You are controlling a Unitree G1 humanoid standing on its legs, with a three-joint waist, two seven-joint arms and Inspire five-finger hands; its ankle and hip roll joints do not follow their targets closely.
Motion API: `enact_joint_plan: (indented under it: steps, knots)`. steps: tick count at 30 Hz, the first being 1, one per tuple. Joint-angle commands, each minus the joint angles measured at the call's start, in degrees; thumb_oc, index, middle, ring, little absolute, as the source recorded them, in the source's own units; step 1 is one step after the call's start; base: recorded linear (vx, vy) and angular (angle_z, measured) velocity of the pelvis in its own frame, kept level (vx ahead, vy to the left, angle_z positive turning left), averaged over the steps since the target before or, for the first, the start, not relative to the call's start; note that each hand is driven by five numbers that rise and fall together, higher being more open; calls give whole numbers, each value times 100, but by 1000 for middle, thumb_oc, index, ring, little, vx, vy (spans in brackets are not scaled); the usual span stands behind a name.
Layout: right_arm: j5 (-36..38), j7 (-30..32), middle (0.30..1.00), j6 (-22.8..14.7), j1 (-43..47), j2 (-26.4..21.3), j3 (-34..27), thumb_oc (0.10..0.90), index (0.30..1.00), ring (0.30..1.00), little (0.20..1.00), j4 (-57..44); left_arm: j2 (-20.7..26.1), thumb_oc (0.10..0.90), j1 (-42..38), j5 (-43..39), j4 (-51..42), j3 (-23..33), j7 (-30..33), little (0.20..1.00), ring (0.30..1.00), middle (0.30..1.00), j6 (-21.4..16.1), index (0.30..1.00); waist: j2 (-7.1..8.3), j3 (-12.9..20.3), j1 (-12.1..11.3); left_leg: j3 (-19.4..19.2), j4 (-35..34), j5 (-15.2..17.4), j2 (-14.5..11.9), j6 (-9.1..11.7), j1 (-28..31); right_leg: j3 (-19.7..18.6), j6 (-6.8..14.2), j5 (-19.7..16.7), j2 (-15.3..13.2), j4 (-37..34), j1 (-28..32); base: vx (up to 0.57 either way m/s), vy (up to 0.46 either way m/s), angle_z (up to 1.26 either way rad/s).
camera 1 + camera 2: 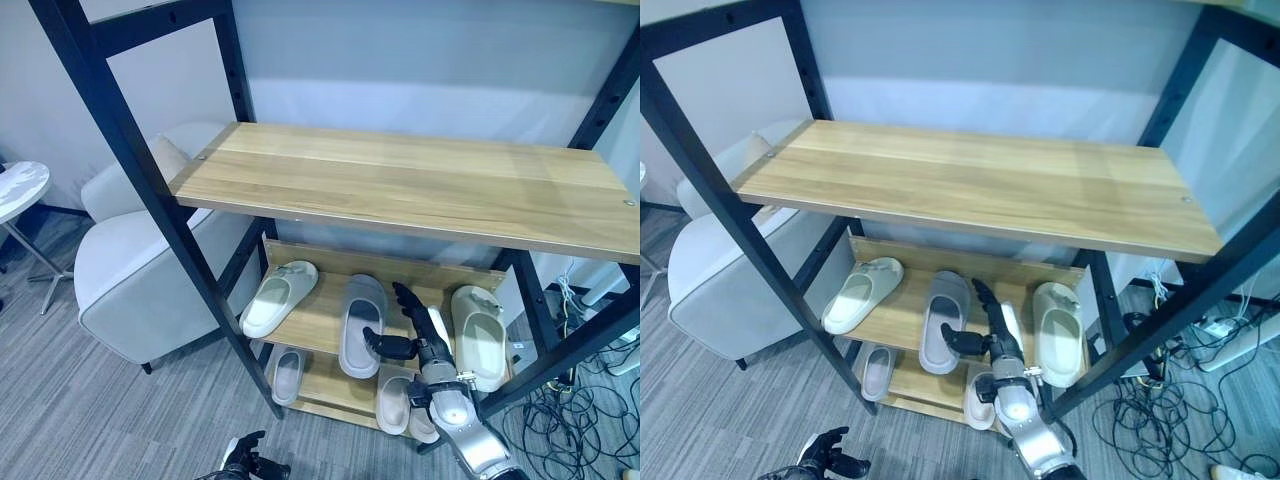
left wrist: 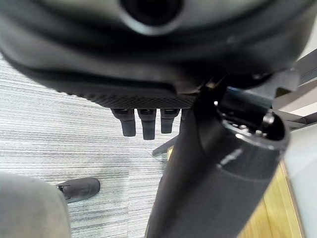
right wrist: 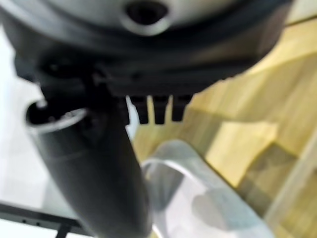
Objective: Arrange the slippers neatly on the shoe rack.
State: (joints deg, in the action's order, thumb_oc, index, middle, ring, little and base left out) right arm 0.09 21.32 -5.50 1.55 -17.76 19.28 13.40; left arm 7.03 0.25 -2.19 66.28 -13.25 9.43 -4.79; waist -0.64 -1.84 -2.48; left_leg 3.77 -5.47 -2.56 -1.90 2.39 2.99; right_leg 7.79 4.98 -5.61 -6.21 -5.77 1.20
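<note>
The black-framed shoe rack has a bare wooden top shelf (image 1: 400,185). On the middle shelf (image 1: 310,325) lie a cream slipper (image 1: 280,297) at the left, a grey slipper (image 1: 361,322) in the centre and a cream slipper (image 1: 480,335) at the right. Three more slippers (image 1: 288,372) (image 1: 393,398) rest on the bottom shelf. My right hand (image 1: 425,335) is open between the grey slipper and the right cream one, fingers straight and thumb reaching toward the grey slipper's (image 3: 198,198) edge. My left hand (image 1: 245,460) hangs low near the floor before the rack, fingers relaxed and holding nothing.
A grey armchair (image 1: 130,290) stands close against the rack's left side, with a round white side table (image 1: 20,190) further left. Loose cables (image 1: 590,400) cover the floor at the rack's right. The rack's black diagonal posts (image 1: 150,190) cross in front of the shelves.
</note>
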Motion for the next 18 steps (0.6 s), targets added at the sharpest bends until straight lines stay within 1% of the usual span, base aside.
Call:
enact_joint_plan:
  steps: [1,8,14,18]
  knots:
    - [-237,278,900,-357,702,155,-435,800,900,900,900,-219,-22,800,184,204,548,-495,100,900,900,900,8,900,36,-195,-290,115,47,607,177,-84,114,67,263,643,-63,143,309,0,0,0]
    - [-338,447,900,-278,906,161,-471,800,900,900,900,57,-21,800,174,204,526,-530,113,900,900,900,1,900,33,-234,-347,142,47,597,186,-85,71,97,268,647,-69,137,283,14,8,5]
    - [-380,733,900,-179,1364,170,-607,800,900,900,900,580,5,800,173,165,498,-573,120,900,900,900,-13,900,39,-318,-491,227,47,561,204,-90,-51,149,276,640,-86,119,218,9,13,6]
    - [-380,801,900,-153,1485,197,-607,800,900,900,900,665,2,800,172,150,499,-587,143,900,900,900,-8,900,43,-346,-535,262,47,553,214,-94,-84,177,271,641,-83,115,208,6,4,5]
